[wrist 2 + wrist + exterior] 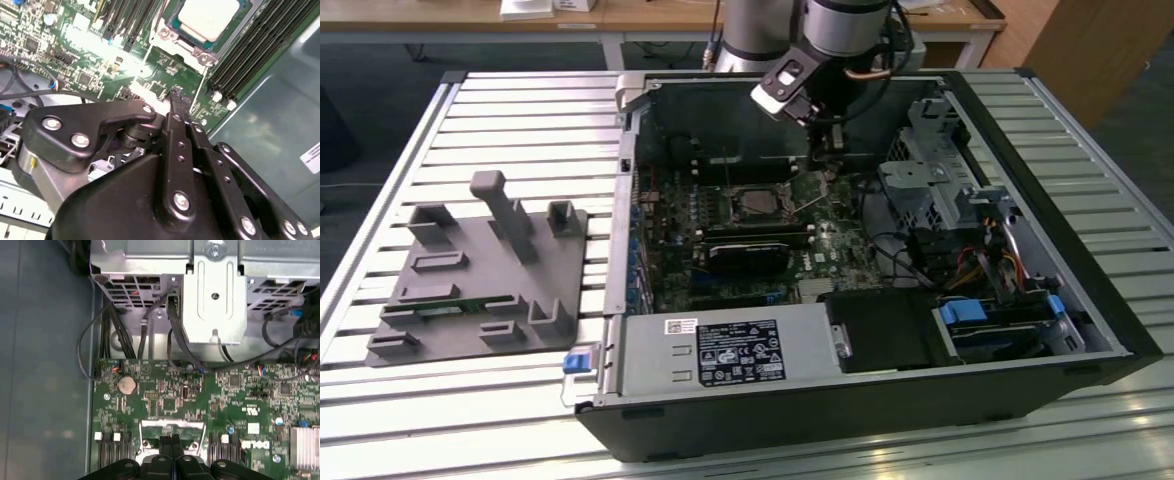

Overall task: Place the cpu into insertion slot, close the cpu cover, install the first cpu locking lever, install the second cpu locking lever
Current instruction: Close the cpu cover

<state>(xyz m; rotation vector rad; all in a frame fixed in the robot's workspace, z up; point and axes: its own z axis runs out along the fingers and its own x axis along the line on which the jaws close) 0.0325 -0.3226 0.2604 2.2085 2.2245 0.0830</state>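
Black bolted claw (176, 97), pressed together, hangs near the pale square cpu (207, 17) on the green circuit board (165, 75).

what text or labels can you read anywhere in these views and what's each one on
Black label on the power supply, exterior view: white print, too small to read.
White sticker on the case wall, second wrist view: blurred.
White logo on the circuit board, first wrist view: a brand mark, left unquoted.

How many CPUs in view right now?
1. The cpu sits in the insertion slot on the green board, just beyond the gripper in the second wrist view. A spare could be hidden behind the arm or the drive cage.
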